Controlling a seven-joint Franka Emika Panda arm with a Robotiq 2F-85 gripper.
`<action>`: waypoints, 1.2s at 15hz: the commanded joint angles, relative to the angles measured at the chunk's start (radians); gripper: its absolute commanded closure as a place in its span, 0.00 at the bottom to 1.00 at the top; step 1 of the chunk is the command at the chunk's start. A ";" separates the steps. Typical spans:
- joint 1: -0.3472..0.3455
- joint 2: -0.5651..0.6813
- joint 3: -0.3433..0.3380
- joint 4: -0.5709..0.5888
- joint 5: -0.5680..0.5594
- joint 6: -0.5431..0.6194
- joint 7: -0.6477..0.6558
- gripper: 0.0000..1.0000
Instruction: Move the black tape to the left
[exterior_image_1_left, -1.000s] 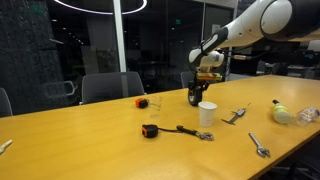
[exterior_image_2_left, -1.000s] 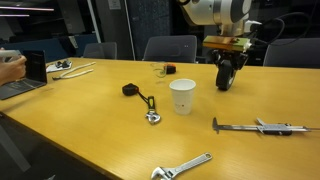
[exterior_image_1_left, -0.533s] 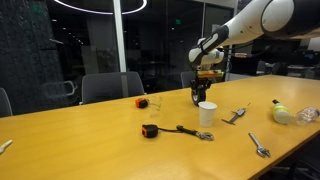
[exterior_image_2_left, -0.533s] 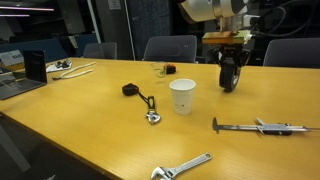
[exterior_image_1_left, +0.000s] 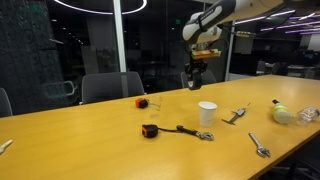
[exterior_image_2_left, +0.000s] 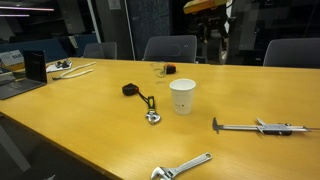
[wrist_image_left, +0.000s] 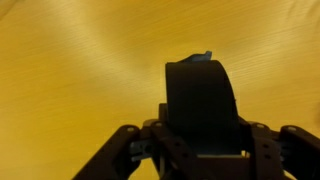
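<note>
My gripper (exterior_image_1_left: 196, 72) is shut on the black tape (exterior_image_1_left: 195, 79) and holds it well above the yellow table (exterior_image_1_left: 90, 140). In an exterior view the gripper (exterior_image_2_left: 220, 42) hangs over the table's far side with the tape (exterior_image_2_left: 223, 47) dark against the background. In the wrist view the tape (wrist_image_left: 203, 105) stands on edge between my fingers (wrist_image_left: 203, 150), filling the middle, with only bare tabletop behind it. Its central hole is hidden.
A white cup (exterior_image_1_left: 207, 113) (exterior_image_2_left: 182, 96) stands below and near the gripper. A black-and-orange gadget with a cord (exterior_image_1_left: 151, 130), an orange item (exterior_image_1_left: 141, 102), calipers (exterior_image_2_left: 255, 126), wrenches (exterior_image_2_left: 182, 166) (exterior_image_1_left: 258, 145) and a yellow-green object (exterior_image_1_left: 284, 113) lie around. Chairs (exterior_image_1_left: 110, 87) line the far edge.
The gripper has lifted the black tape off the table, rising clearly and shifting slightly left in an exterior view. The other objects have not moved.
</note>
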 joint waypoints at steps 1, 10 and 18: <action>0.054 -0.172 0.051 -0.118 -0.023 -0.043 -0.014 0.72; 0.203 -0.415 0.274 -0.336 0.094 -0.064 -0.078 0.72; 0.300 -0.406 0.395 -0.463 0.346 0.030 -0.226 0.72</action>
